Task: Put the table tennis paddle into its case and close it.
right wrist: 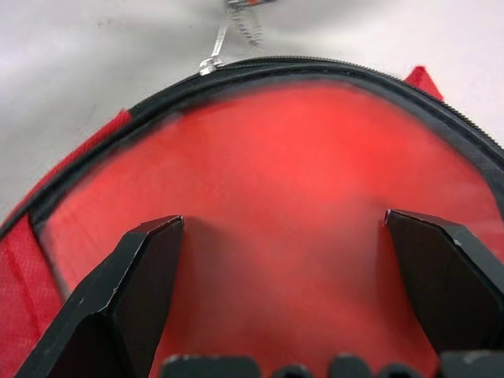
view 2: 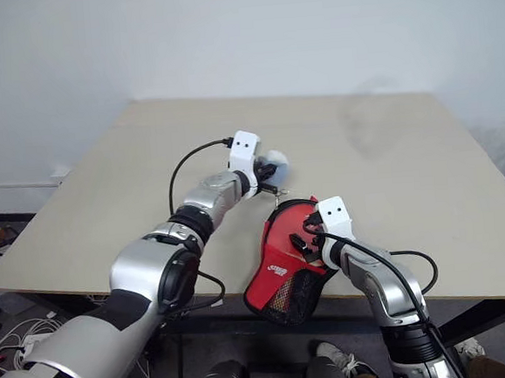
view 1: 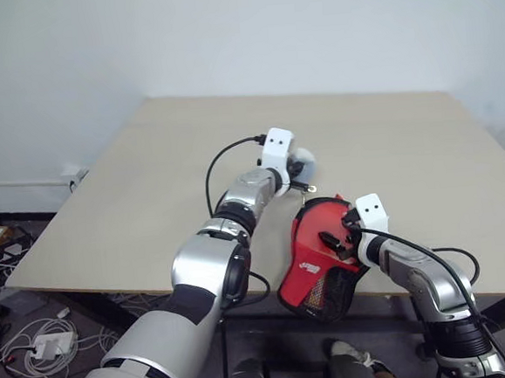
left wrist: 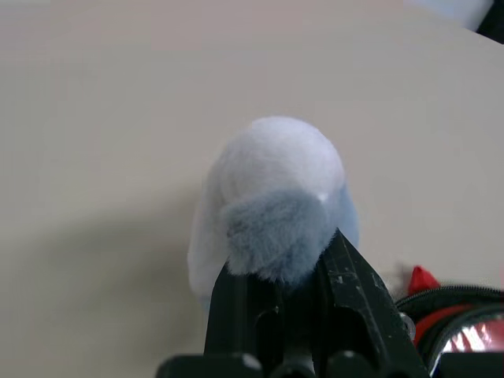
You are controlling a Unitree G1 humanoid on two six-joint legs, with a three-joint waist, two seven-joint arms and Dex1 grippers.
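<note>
The red case (view 1: 313, 241) lies at the table's front edge, and its black mesh end (view 1: 328, 294) hangs over that edge. Its black zipper edging (right wrist: 331, 69) runs round the red face. The table tennis paddle is hidden. My right gripper (right wrist: 283, 224) is open, its fingers spread wide over the case's red face (view 2: 284, 239). Just beyond the case's far end, my left gripper (left wrist: 276, 264) is shut on a pale blue-white fluffy ball (left wrist: 272, 197). A thin metal chain and a zipper pull (right wrist: 211, 63) lead from the case's rim toward that ball (view 1: 303, 160).
The light wooden table (view 1: 147, 188) stretches away toward a white wall, bare beyond the ball. Its front edge (view 1: 112, 292) runs under the case's near end. Cables and a power strip (view 1: 50, 345) lie on the floor at the left.
</note>
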